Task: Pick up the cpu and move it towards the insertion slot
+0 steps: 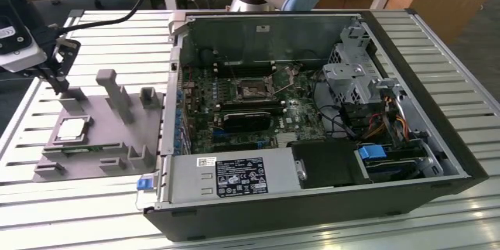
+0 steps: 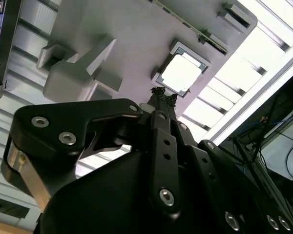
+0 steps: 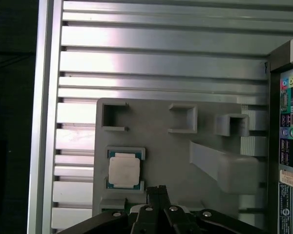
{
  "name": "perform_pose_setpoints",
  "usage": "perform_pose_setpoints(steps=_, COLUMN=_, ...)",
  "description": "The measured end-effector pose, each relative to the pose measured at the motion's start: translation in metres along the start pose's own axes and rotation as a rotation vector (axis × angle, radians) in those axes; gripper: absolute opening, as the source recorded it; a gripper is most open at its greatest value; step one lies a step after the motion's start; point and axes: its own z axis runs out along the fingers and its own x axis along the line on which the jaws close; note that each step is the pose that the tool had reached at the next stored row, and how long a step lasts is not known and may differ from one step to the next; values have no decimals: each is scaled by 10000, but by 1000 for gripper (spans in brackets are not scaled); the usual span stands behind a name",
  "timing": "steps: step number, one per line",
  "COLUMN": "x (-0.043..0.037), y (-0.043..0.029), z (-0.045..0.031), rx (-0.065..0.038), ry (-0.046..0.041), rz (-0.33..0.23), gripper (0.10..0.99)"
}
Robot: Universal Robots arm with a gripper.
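Observation:
The cpu (image 1: 72, 128), a pale silver square chip, lies flat in a framed pocket of the grey plastic tray (image 1: 102, 144) at the exterior view's left. It also appears in both wrist views (image 2: 181, 74) (image 3: 124, 170). My gripper (image 1: 58, 83) hangs above the tray, a little beyond the cpu and apart from it. Its black fingers (image 3: 157, 191) are shut together with nothing between them, and their tips (image 2: 162, 95) hang well clear of the chip. The insertion slot (image 1: 252, 89), a metal-framed square socket, sits on the motherboard inside the open computer case.
Upright grey blocks (image 1: 117, 95) rise from the tray close to the gripper. The case wall (image 1: 173, 86) stands between the tray and the motherboard. A black heatsink (image 1: 246, 122), a drive cage (image 1: 352, 77) and a power supply (image 1: 234, 177) surround the socket. Everything rests on a slatted metal table (image 1: 93, 21).

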Motion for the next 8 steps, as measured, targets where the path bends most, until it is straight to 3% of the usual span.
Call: perform_pose_setpoints(steps=8, x=17, y=-2, z=68, rx=1, ry=-2, rz=0, gripper=102)
